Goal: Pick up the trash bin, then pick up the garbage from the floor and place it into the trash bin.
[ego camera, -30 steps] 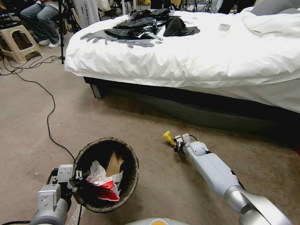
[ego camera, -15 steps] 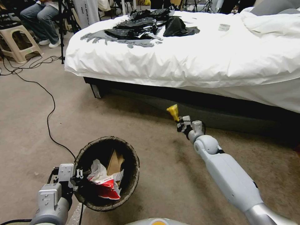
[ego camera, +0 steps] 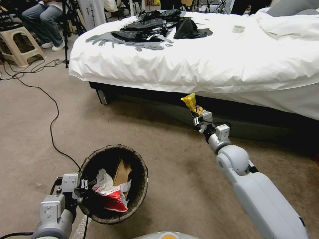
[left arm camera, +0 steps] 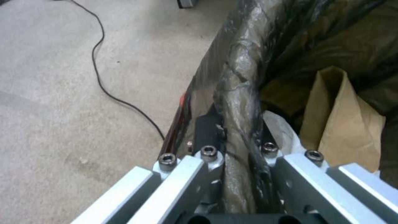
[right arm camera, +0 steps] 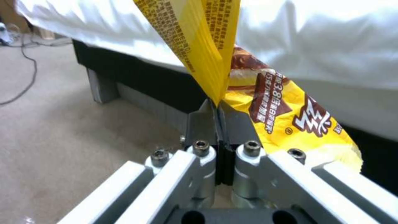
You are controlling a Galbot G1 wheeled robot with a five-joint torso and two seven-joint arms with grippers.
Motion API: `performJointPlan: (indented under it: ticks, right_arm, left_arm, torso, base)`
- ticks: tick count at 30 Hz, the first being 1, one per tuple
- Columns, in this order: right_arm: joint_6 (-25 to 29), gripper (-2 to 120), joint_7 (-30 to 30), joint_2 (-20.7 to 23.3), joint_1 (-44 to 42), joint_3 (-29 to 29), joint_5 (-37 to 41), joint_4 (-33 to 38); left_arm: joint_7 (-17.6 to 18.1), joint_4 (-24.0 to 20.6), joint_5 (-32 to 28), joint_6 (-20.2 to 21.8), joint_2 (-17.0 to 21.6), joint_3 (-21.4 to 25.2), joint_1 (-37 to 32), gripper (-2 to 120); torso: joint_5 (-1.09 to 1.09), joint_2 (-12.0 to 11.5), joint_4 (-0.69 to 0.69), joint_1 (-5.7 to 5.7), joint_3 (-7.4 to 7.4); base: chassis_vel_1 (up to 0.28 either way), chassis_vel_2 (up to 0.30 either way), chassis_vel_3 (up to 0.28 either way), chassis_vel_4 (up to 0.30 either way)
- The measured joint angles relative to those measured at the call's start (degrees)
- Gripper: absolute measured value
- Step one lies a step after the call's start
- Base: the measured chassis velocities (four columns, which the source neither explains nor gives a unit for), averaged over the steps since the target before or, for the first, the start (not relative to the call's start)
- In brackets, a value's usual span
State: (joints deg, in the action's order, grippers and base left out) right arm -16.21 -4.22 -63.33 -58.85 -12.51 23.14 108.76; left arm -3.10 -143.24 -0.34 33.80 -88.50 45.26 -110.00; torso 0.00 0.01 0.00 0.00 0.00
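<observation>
The yellow wrapper [ego camera: 190, 101] is pinched in the right gripper [ego camera: 196, 116], jaws closed tight on it, held in the air before the bed's [ego camera: 206, 59] dark base. The trash bin [ego camera: 114, 212] sits lower left, its lined rim clamped by the left gripper [ego camera: 83, 189]; inside lie a red-and-white packet [ego camera: 111, 199], brown paper [ego camera: 121, 174] and perhaps tissue.

White bed [ego camera: 212, 63], black cable [ego camera: 50, 109]
</observation>
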Motion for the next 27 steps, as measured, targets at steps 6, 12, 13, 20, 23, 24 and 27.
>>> performJointPlan:
  ticks: [6, 12, 13, 20, 23, 24, 27]
  right_arm:
    - [-3.75, 0, -0.91, 3.52, -4.12, 0.02, 2.98, 12.64]
    - [-7.46, 0, -0.44, 5.78, -6.47, 3.79, 5.07, 20.85]
    - [-7.46, 0, -0.44, 5.78, -6.47, 3.79, 5.07, 20.85]
    - [-9.77, 0, 2.55, 8.2, -5.55, 11.91, 4.92, 23.09]
    - [-10.0, 0, 2.56, 8.64, -4.71, 15.4, 4.4, 23.09]
    - [-10.25, 0, 2.53, 8.67, -4.06, 17.05, 4.31, 23.09]
    - [-10.56, 0, 2.37, 8.55, -2.83, 19.82, 4.23, 23.09]
  left_arm:
    - [0.0, 0.0, -0.21, 0.03, 0.32, -0.08, -0.02, 0]
    - [-0.02, 0.0, -0.35, 0.19, 0.41, -0.35, 0.07, 0]
    - [-0.02, 0.0, -0.35, 0.19, 0.41, -0.35, 0.07, 0]
    - [-0.11, 0.0, -0.24, 0.24, 0.49, -0.53, 0.01, 0]
    - [-0.12, 0.0, -0.18, 0.24, 0.5, -0.54, 0.01, 0]
    - [-0.14, 0.0, -0.15, 0.24, 0.48, -0.55, 0.0, 0]
    - [-0.15, 0.0, -0.07, 0.24, 0.43, -0.55, -0.04, 0]
  torso:
    - [0.01, 0.0, 0.0, 0.0, 0.0]
    - [0.0, 0.0, -0.01, 0.0, 0.0]
    - [0.0, 0.0, -0.01, 0.0, 0.0]
    - [0.0, 0.0, 0.0, 0.0, 0.01]
    - [0.0, 0.0, 0.0, 0.0, 0.0]
    - [0.0, 0.0, 0.0, 0.0, 0.0]
    - [0.0, 0.0, 0.0, 0.0, 0.0]
  base:
    - [0.0, 0.0, 0.0, 0.0]
    - [0.0, 0.0, 0.0, 0.0]
    - [0.0, 0.0, 0.0, 0.0]
    - [0.0, 0.0, 0.0, 0.0]
    - [0.0, 0.0, 0.0, 0.0]
    - [0.0, 0.0, 0.0, 0.0]
    - [0.0, 0.0, 0.0, 0.0]
